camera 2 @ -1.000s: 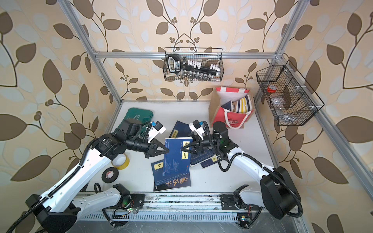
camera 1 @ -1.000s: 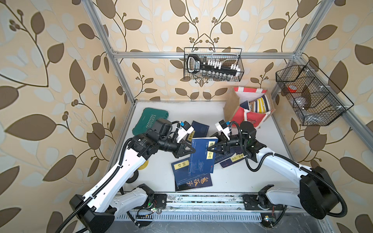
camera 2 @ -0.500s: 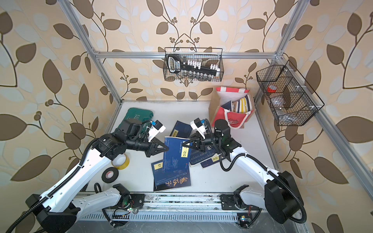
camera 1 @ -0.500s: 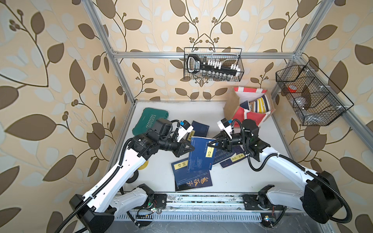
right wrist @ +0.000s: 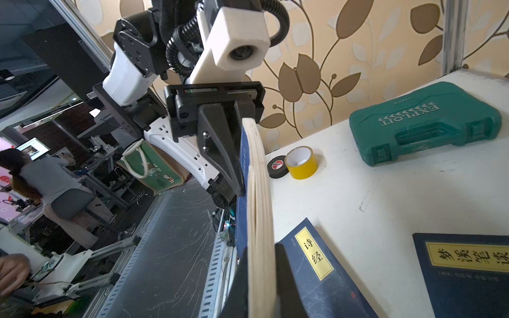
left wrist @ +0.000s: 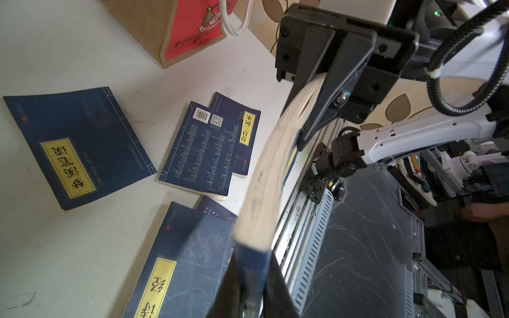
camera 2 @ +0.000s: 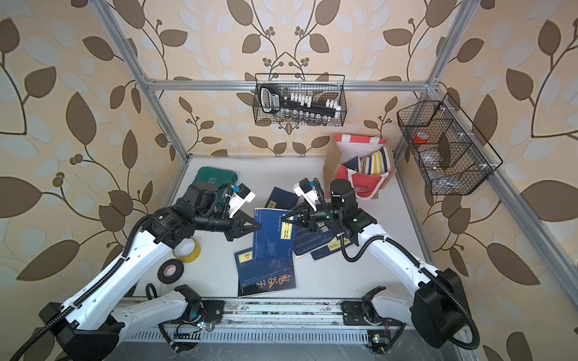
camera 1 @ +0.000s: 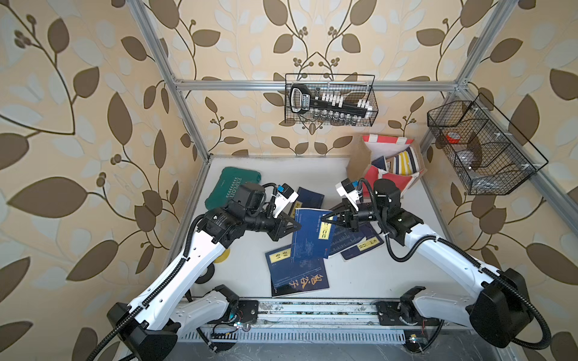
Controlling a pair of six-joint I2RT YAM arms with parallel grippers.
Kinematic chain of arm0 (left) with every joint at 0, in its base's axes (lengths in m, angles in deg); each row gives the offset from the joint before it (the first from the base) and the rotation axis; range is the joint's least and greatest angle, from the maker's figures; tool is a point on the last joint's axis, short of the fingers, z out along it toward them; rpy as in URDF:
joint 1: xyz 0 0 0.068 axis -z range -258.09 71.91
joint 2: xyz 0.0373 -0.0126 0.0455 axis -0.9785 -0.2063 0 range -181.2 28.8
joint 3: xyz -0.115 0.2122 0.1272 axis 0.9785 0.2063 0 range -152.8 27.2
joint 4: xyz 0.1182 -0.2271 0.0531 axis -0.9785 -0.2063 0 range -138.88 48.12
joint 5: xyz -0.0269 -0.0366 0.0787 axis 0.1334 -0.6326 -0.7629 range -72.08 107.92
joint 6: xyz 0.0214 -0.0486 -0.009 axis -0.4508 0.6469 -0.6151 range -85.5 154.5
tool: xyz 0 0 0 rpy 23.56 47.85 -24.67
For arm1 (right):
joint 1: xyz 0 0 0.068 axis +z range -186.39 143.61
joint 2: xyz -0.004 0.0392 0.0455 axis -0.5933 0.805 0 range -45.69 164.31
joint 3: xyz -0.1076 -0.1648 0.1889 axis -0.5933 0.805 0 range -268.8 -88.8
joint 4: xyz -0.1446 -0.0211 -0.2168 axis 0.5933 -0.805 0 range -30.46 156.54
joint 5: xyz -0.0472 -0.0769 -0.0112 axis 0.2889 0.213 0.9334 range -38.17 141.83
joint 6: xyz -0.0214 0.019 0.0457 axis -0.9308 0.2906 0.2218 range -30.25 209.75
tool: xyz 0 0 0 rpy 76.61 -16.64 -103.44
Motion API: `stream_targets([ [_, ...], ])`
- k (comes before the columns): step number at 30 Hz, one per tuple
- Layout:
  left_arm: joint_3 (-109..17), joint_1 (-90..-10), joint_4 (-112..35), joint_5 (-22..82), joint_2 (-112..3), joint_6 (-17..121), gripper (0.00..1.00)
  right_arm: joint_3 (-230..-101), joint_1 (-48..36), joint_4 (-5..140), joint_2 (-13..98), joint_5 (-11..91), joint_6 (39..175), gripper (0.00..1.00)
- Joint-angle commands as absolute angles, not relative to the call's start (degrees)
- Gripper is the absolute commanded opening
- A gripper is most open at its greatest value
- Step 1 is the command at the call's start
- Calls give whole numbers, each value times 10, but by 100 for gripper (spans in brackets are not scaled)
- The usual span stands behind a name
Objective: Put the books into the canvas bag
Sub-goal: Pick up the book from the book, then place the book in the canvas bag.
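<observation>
A navy book [camera 1: 312, 234] with a yellow label hangs tilted above the table, between both arms. My left gripper [camera 1: 297, 225] is shut on its left edge; in the left wrist view its fingers [left wrist: 275, 275] press on both sides of the spine. My right gripper [camera 1: 323, 220] is shut on the opposite edge, by the label, with the page block [right wrist: 260, 220] between its fingers. Several more navy books [camera 1: 300, 278] lie flat below and around. The canvas bag [camera 1: 386, 175] stands at the back right, with books [camera 1: 403, 162] inside.
A green tool case [camera 1: 233, 186] lies at the back left. Yellow tape [camera 2: 187, 250] and black tape [camera 2: 170, 270] sit under my left arm. Wire baskets [camera 1: 330, 100] [camera 1: 481, 147] hang on the back and right walls. The slotted front rail [camera 1: 312, 336] borders the table.
My right gripper came in from the right and closed on the book's free edge. The left gripper has stayed at the book's other edge.
</observation>
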State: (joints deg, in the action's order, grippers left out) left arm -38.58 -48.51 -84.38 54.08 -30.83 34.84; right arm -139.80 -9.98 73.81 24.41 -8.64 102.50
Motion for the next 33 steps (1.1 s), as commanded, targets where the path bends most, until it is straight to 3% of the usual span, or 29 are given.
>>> stream_targets([
  [1, -382, -501, -831, 509, -294, 357, 87, -1441, -127, 722, 223, -25, 1034, 0],
  [2, -380, -505, -828, 495, -290, 362, 99, -1452, -140, 718, 218, -6, 1046, 0],
  [7, -370, -540, -808, 451, -270, 384, 99, -1519, -242, 689, 188, 130, 1111, 0],
  [10, -363, -571, -789, 487, -263, 397, 99, -1570, -331, 659, 184, 218, 1138, 0],
  [14, -365, -583, -781, 518, -264, 405, 99, -1643, -423, 623, 219, 261, 1158, 0],
  [24, -355, -587, -774, 521, -250, 409, 99, -1716, -452, 672, 319, 425, 1102, 0],
  [33, -351, -592, -768, 530, -245, 411, 99, -1671, -447, 790, 385, 479, 1096, 0],
])
